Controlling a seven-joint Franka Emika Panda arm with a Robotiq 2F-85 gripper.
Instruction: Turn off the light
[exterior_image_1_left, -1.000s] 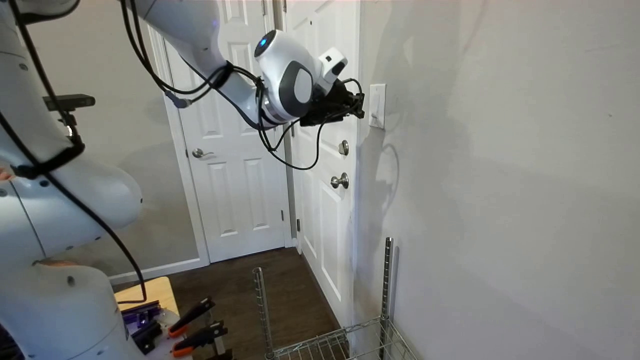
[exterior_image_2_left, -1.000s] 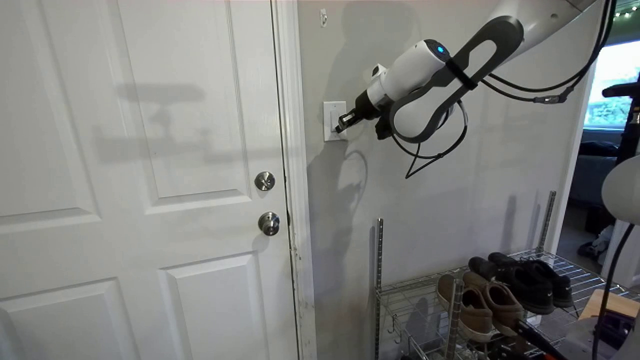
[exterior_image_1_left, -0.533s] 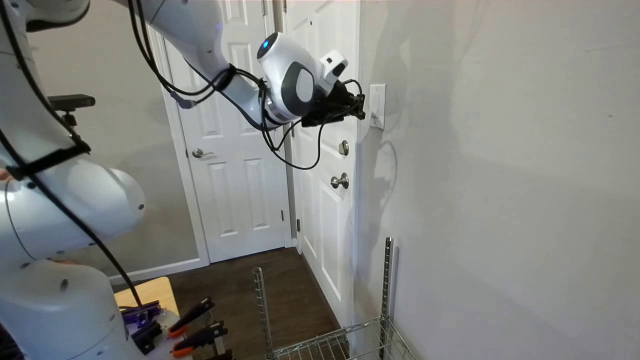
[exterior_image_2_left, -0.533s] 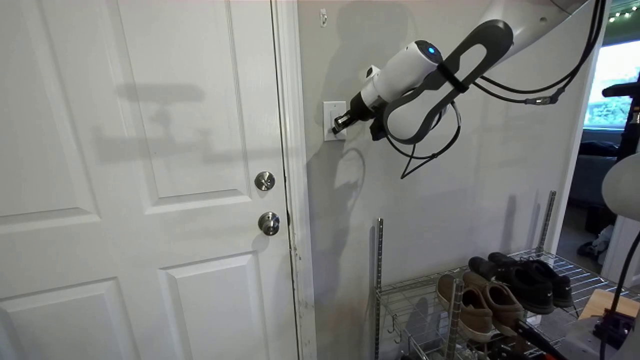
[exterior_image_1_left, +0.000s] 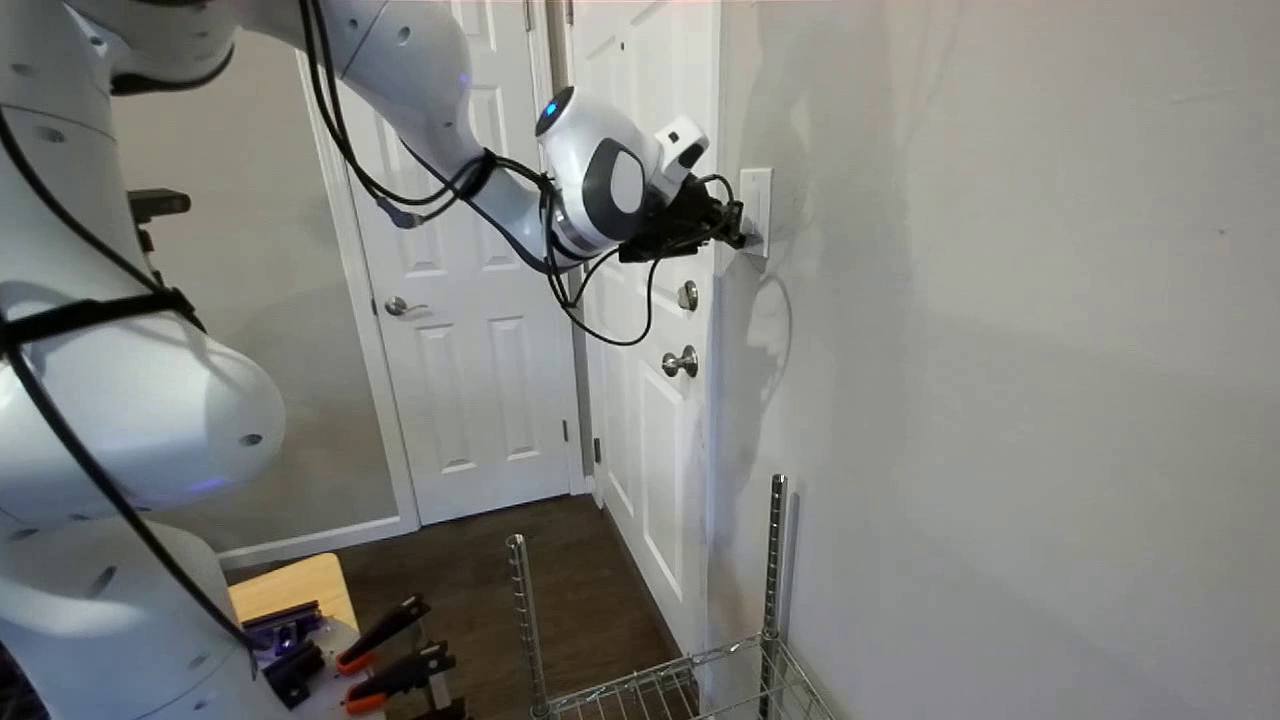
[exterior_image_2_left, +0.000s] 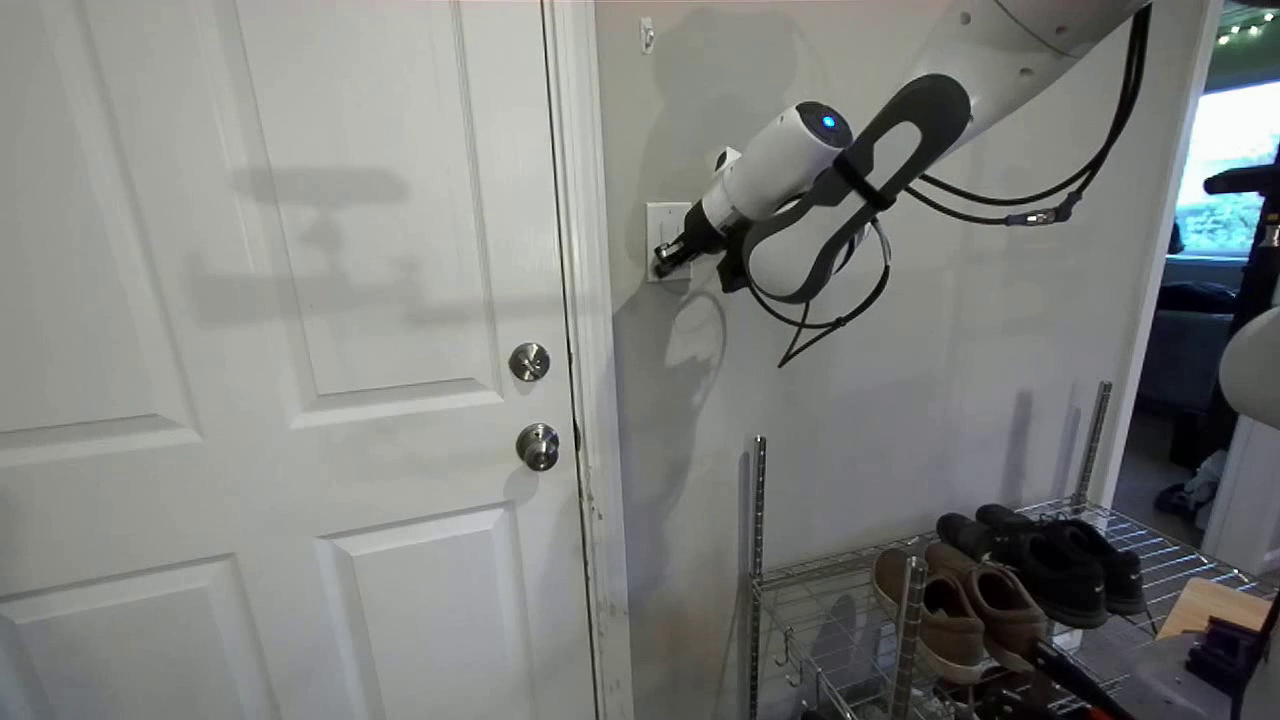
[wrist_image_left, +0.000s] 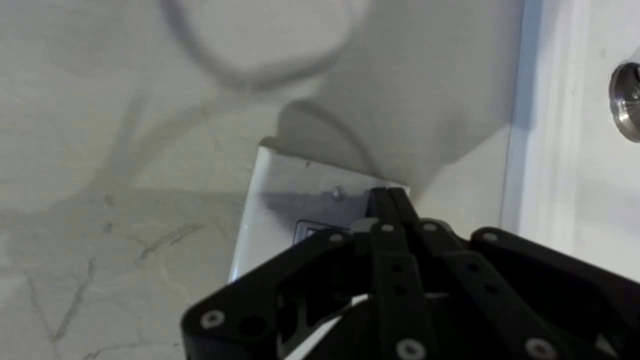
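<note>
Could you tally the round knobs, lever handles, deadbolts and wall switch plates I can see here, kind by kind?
Round knob: 1
Lever handle: 1
Deadbolt: 1
Wall switch plate: 1
Total: 4

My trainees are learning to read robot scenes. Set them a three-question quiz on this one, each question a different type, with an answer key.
1. Multiple choice: which thing is the gripper nearest?
A) window
B) shoe rack
C) switch plate

2. True or false: in the wrist view, the fingers are closed together.

3. Fill in the missing word: in both exterior views, the lock sits ____ the round knob.

Key: 1. C; 2. True; 3. above
</note>
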